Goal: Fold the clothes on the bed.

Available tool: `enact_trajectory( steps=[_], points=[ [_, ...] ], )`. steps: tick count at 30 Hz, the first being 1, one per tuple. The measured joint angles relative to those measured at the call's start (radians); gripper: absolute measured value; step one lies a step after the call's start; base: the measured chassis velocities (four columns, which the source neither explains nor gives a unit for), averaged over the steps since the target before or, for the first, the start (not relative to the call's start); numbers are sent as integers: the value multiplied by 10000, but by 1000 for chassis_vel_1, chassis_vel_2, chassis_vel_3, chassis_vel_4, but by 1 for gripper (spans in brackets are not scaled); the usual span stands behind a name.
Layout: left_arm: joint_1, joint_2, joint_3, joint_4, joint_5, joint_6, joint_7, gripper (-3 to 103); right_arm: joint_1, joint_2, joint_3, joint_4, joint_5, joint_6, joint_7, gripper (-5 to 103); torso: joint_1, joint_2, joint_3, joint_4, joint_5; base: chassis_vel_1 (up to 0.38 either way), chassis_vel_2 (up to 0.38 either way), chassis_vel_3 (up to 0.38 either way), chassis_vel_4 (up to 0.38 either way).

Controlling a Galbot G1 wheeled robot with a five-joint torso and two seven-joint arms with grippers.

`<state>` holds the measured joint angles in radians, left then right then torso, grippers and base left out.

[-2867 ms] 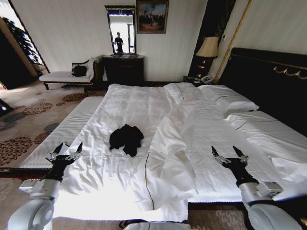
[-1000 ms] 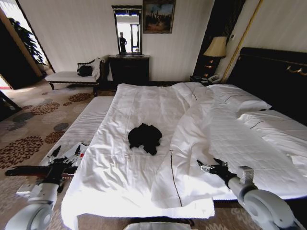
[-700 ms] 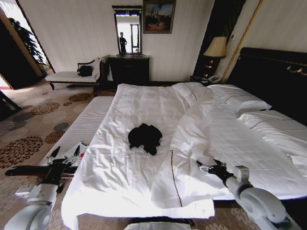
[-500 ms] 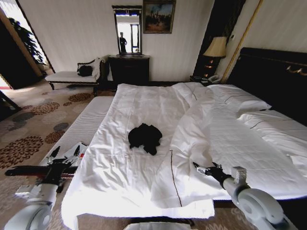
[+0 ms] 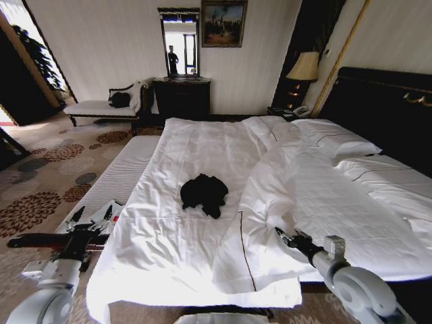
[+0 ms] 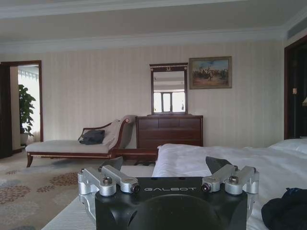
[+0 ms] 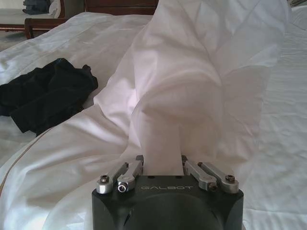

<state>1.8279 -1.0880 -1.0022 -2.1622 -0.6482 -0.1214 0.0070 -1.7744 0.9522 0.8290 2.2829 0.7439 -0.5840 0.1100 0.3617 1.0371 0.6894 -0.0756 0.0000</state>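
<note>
The clothes lie as a crumpled black heap on the white bed, left of its middle. They also show in the right wrist view and at the edge of the left wrist view. My right gripper sits low at the near right of the bed, shut on a raised fold of the white duvet, well to the right of the clothes. The duvet cloth runs between the fingers of that gripper. My left gripper hangs open beside the bed's left edge, holding nothing.
A turned-back duvet flap bulges between my right gripper and the clothes. Pillows and a dark headboard are at the right. A striped mattress edge lies left of the bed, a bench and dresser stand at the far wall.
The camera has moved leftward since the oldest frame. In the last second my right gripper reached into the duvet fold and shut on it. The left arm and clothes stayed put.
</note>
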Motion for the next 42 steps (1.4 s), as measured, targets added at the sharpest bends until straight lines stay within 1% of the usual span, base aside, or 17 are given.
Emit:
enact_trajectory(
  steps=[2, 3, 6, 8, 10, 15, 23, 25, 26, 27, 28, 30, 31, 33, 34, 41, 42],
  points=[
    [-29, 4, 14, -9, 3, 16, 0, 99, -31, 7, 12, 11, -3, 13, -3, 21, 0, 0, 0, 0, 0, 0, 0, 0, 0],
    [-29, 4, 14, -9, 3, 16, 0, 99, -31, 7, 12, 11, -3, 13, -3, 21, 0, 0, 0, 0, 0, 0, 0, 0, 0],
    [-52, 4, 34, -16, 12, 27, 0, 99, -79, 15, 29, 36, -31, 57, -21, 5, 0, 0, 0, 0, 0, 0, 0, 0, 0],
    [-52, 4, 37, -16, 14, 27, 0, 99, -85, 16, 33, 40, -43, 65, -25, 5, 0, 0, 0, 0, 0, 0, 0, 0, 0],
    [-47, 6, 39, -16, 16, 27, 0, 99, -98, 21, 46, 61, -67, 81, -33, 1, 0, 0, 0, 1, 0, 0, 0, 0, 0],
    [-46, 17, 37, 2, 12, 27, 0, 99, -85, 205, 364, 127, -246, 264, -227, 1, 0, 0, 0, 0, 1, 0, 0, 0, 0],
    [-217, 61, 15, 132, -66, 16, -1, 99, -27, 458, 1524, 338, 101, 587, -284, 1, 0, 0, 0, 1, 1, 0, 0, 0, 0],
    [-287, 61, 26, 140, -86, 25, -1, 99, 4, 476, 2125, 334, 452, 636, -284, 1, 0, 0, 0, 1, 1, 0, 0, 0, 0],
    [-287, 61, 26, 140, -86, 25, -1, 99, 4, 476, 2125, 334, 452, 636, -284, 1, 0, 0, 0, 1, 1, 0, 0, 0, 0],
    [-305, 62, 27, 164, -110, 27, -1, 99, -20, 496, 2539, 297, 591, 677, -311, 1, 0, 0, 1, 2, 2, 0, 0, 0, 0],
    [-319, 90, 5, 258, -168, 27, -1, 99, -167, 567, 3543, 84, 709, 854, -433, 1, 0, 0, 1, 1, 2, 0, 0, 0, 0],
    [-319, 90, 5, 258, -168, 27, -1, 99, -167, 567, 3543, 84, 709, 854, -433, 1, 0, 0, 1, 1, 2, 0, 0, 0, 0],
    [-367, 117, -30, 337, -224, 27, -3, 99, -284, 619, 4293, -214, 785, 1018, -523, 1, 0, 0, 1, -2, 1, 0, 0, 0, 0],
    [-415, 130, -37, 382, -232, 27, -3, 99, -311, 661, 4757, -534, 757, 1172, -591, 1, 0, 1, 0, -2, 0, 0, 0, 0, 0],
    [-415, 130, -37, 382, -232, 27, -3, 99, -311, 661, 4757, -534, 757, 1172, -591, 1, 0, 1, 0, -2, 0, 0, 0, 0, 0],
    [-373, 65, -129, 450, -239, 12, -1, 99, -183, 1155, 6047, -1643, 485, 1607, -796, 1, 0, 2, 0, -3, 3, 0, 0, 0, 0],
    [-309, 44, -175, 462, -241, -21, -1, 99, -175, 1171, 6317, -1955, 399, 1705, -843, 1, 0, 2, 0, 2, 1, 0, 0, 0, 0]
  ],
)
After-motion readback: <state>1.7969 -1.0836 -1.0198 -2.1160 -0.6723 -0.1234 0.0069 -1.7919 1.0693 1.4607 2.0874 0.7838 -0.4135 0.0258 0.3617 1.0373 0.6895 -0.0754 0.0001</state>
